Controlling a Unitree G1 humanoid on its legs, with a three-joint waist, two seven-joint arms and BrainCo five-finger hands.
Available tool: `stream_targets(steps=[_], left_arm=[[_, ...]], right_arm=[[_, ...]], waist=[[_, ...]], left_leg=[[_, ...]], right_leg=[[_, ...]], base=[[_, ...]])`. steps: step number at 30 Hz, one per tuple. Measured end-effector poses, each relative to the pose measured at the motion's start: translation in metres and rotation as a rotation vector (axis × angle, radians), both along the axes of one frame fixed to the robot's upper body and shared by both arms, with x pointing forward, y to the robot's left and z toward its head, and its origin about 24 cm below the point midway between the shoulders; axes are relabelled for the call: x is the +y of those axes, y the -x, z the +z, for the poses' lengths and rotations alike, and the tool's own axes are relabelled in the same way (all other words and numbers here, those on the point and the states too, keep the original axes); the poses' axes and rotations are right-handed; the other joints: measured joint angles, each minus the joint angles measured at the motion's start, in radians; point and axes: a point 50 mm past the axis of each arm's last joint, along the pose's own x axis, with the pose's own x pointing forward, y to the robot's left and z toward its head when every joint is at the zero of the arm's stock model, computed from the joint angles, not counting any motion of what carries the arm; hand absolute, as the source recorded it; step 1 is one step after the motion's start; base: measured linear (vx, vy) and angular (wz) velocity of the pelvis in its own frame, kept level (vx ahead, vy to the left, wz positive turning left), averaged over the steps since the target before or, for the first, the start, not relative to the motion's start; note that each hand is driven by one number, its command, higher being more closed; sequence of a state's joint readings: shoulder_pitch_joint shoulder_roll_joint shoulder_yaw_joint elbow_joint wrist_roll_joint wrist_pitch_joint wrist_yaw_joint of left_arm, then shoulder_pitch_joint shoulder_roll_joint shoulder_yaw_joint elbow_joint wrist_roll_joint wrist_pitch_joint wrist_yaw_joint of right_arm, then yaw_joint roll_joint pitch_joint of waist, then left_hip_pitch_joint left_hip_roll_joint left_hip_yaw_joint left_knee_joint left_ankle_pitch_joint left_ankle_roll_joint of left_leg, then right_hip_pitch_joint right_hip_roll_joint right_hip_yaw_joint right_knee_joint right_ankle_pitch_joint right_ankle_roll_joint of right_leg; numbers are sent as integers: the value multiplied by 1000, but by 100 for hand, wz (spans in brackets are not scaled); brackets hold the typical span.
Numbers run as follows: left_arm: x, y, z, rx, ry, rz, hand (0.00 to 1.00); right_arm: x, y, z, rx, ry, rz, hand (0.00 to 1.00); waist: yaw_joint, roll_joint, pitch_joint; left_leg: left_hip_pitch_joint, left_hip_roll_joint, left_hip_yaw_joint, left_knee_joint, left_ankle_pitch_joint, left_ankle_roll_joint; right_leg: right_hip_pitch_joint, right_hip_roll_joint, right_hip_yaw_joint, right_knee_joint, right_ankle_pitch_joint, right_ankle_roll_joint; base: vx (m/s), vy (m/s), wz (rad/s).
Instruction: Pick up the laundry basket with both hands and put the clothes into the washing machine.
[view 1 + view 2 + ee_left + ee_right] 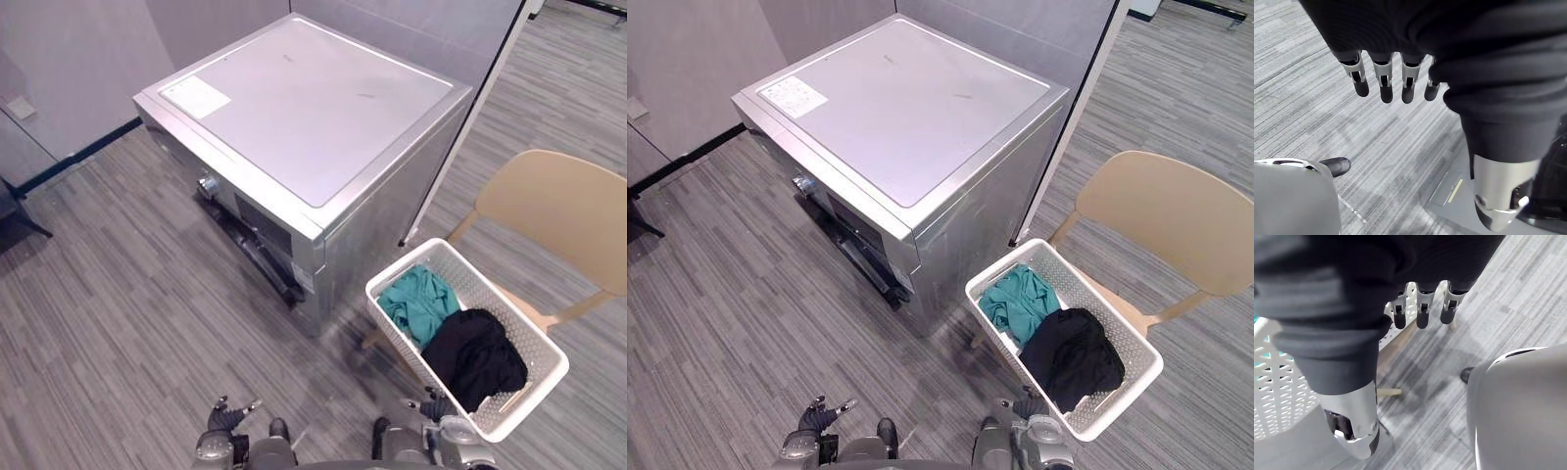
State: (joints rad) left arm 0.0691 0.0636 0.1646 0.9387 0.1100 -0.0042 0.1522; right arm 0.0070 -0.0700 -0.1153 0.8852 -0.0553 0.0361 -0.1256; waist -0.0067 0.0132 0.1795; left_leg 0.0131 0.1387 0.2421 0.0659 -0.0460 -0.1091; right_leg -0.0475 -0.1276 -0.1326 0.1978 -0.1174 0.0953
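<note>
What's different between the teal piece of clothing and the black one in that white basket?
The teal garment lies at the end of the basket nearer the washing machine; the black garment fills the end away from it. The teal garment stays inside the walls, and so does the black garment. The black garment makes the bigger heap. Both are crumpled, and they touch mid-basket.
</note>
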Motion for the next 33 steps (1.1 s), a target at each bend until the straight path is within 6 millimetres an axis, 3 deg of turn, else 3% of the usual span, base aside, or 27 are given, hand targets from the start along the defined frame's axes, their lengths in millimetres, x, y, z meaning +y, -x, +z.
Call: stream_targets(steps=[4,7,11,14,16,18,19,21,24,28,31,33], left_arm=[[0,-4,2,-12,-12,-35,0],[1,-1,2,-6,-17,-40,0],[7,3,2,3,-32,-34,0],[9,5,1,4,-30,-15,0],[10,3,3,-8,-26,10,0],[11,-5,6,-40,-28,28,0],[11,-7,7,-46,-31,38,0],[12,-15,10,-76,-34,59,0],[14,-16,12,-90,-37,91,0],[15,-27,19,-157,-38,121,0],[12,-34,23,-190,-30,122,0],[10,-38,24,-203,-24,119,0]], right_arm=[[11,-28,20,-130,57,164,0],[21,-36,24,-158,39,234,0],[55,-52,31,-202,-9,389,0],[86,-57,35,-227,-51,489,0],[106,-70,48,-293,-68,547,0],[130,-98,81,-449,-71,626,0],[134,-106,91,-494,-70,639,0],[145,-132,130,-667,-61,650,0],[141,-155,168,-823,-27,599,0],[100,-188,223,-1013,88,407,0],[72,-202,251,-1092,167,300,0],[67,-204,256,-1103,191,304,0]], waist=[[8,0,-1],[29,-1,0],[73,-9,4],[81,-10,12],[92,-11,24],[106,-13,62],[107,-14,70],[137,-14,105],[138,-12,120],[155,-12,151],[155,-7,170],[156,-2,184]], left_leg=[[-51,-14,-58,-34,47,10],[-81,-14,-87,-34,50,13],[-125,-28,-118,-32,69,25],[-158,-45,-157,-24,78,34],[-192,-53,-166,-4,78,36],[-239,-55,-184,28,76,39],[-253,-56,-188,35,76,39],[-281,-61,-190,48,78,41],[-320,-71,-200,53,87,51],[-361,-86,-213,38,106,55],[-396,-94,-223,36,120,55],[-403,-100,-232,36,122,55]], right_leg=[[-20,-10,-48,-23,20,2],[-34,-10,-73,-19,29,2],[-59,-23,-99,-16,42,4],[-67,-42,-135,-8,40,5],[-89,-53,-144,9,37,9],[-123,-63,-151,35,39,8],[-135,-66,-154,46,38,9],[-166,-76,-154,70,36,11],[-206,-91,-163,98,30,19],[-253,-107,-174,117,27,23],[-286,-117,-186,125,27,24],[-292,-123,-191,135,20,22]], base=[[-110,10,36],[-103,11,38],[-135,45,24],[-78,51,40],[-70,54,23],[-67,27,18],[-66,3,19],[-49,2,9],[-6,-6,14],[41,-17,12],[55,-25,13],[54,-32,15]])
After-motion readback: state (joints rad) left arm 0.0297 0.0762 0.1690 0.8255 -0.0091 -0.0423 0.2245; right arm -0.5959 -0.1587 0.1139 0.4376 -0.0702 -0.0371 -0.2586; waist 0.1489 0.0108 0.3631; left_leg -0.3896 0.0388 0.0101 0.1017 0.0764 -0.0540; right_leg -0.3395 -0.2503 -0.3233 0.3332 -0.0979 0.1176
